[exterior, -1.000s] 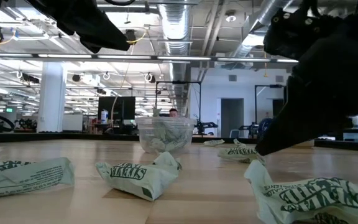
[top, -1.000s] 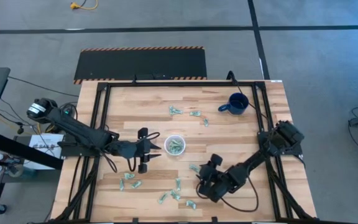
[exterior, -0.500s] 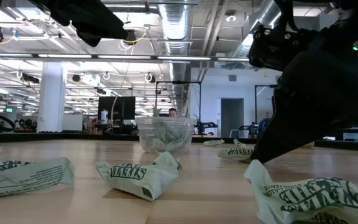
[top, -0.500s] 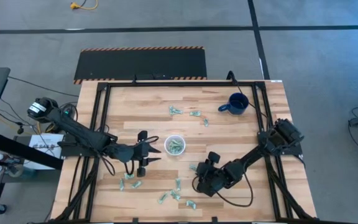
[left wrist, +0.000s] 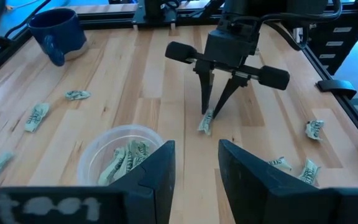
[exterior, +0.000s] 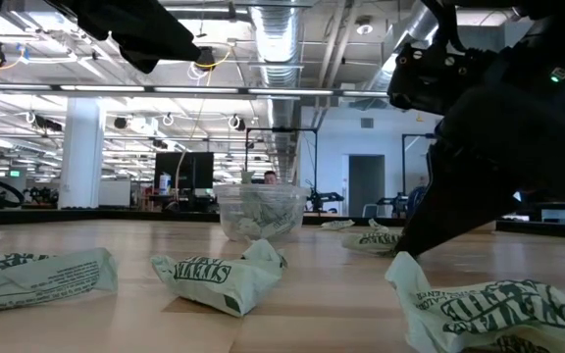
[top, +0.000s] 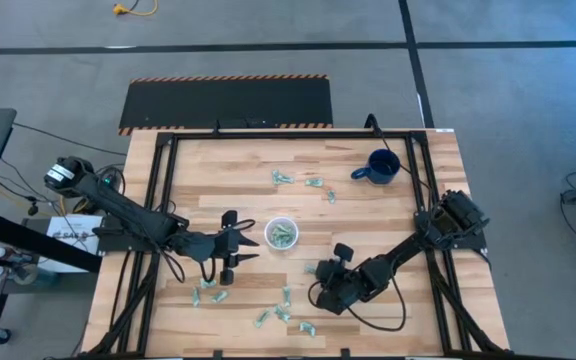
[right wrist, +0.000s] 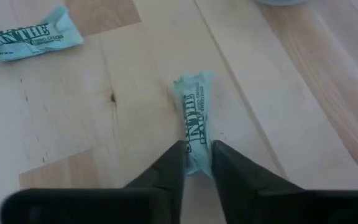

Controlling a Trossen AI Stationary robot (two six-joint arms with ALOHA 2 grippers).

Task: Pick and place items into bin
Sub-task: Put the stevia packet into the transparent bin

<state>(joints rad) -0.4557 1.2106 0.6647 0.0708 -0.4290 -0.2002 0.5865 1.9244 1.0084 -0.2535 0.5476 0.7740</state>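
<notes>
The clear plastic cup (top: pixel 281 233) stands mid-table with several green-and-white wrappers inside; it also shows in the left wrist view (left wrist: pixel 118 155) and the low view (exterior: pixel 260 211). My left gripper (top: pixel 245 245) is open and empty just left of the cup, fingers toward it. My right gripper (top: pixel 316 273) is down at the table to the near right of the cup, shut on one wrapper (right wrist: pixel 192 121) that lies on the wood. Other wrappers lie loose on the table. My right gripper pinches the wrapper's near end (right wrist: pixel 196 155) between its two fingertips (right wrist: pixel 171 167), which lie along the wrapper. The fingers point steeply down from above, as the left wrist view (left wrist: pixel 206 121) shows. The wrapper lies flat on the table, its other end free.
A dark blue mug (top: pixel 380 166) stands at the far right. Loose wrappers lie on the far side of the cup (top: pixel 298 181), near the front edge (top: pixel 278 312) and at the front left (top: pixel 208 292). Black frame rails (top: pixel 158 180) run along the table's sides.
My right gripper has barely moved, staying down at the wrapper to the near right of the cup. The wrapper lies where it was.
</notes>
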